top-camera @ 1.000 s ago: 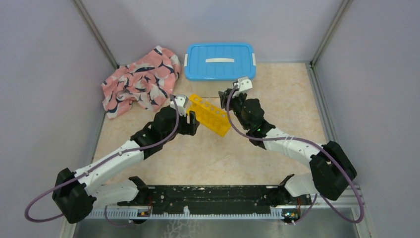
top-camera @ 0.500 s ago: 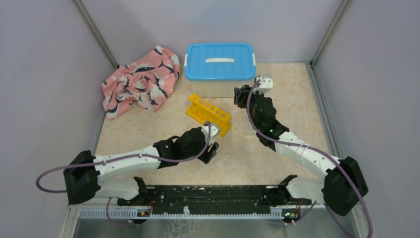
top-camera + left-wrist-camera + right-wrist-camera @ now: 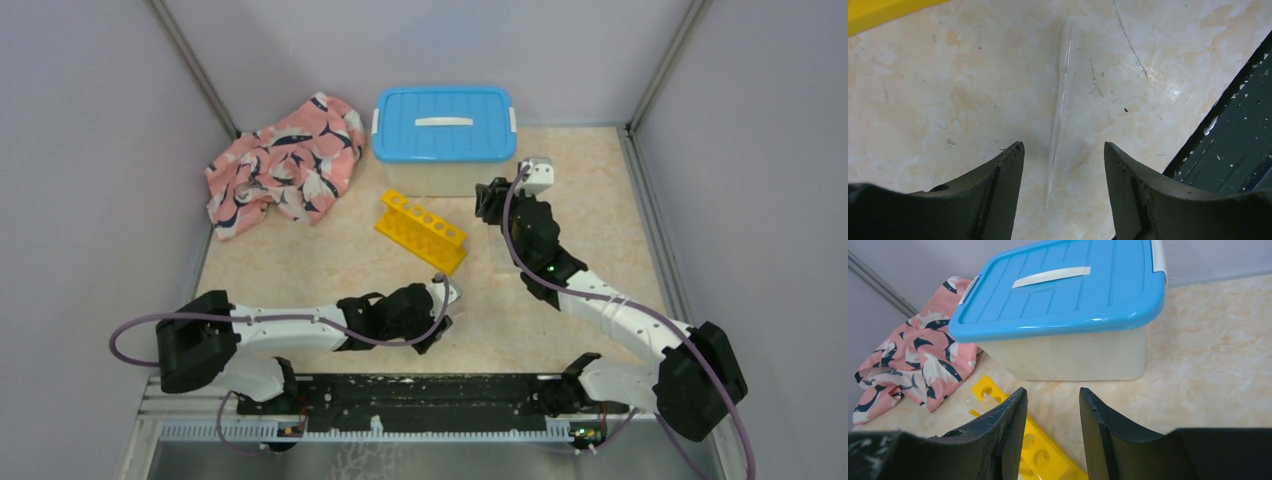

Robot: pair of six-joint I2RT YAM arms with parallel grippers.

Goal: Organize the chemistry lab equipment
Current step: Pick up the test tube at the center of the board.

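Beneath the open left hand (image 3: 1063,146), a thin clear tube (image 3: 1062,85) flat on the table (image 3: 948,90); right hand (image 3: 1051,391) likewise open, empty.

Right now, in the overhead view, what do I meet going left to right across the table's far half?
Pink whale-patterned cloth → yellow rack → right gripper. The blue-lidded bin overlaps the rack, so I leave it out.

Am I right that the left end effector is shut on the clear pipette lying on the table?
Not quite: the left end effector is open, not shut, over the clear pipette lying on the table; the left wrist view shows it.
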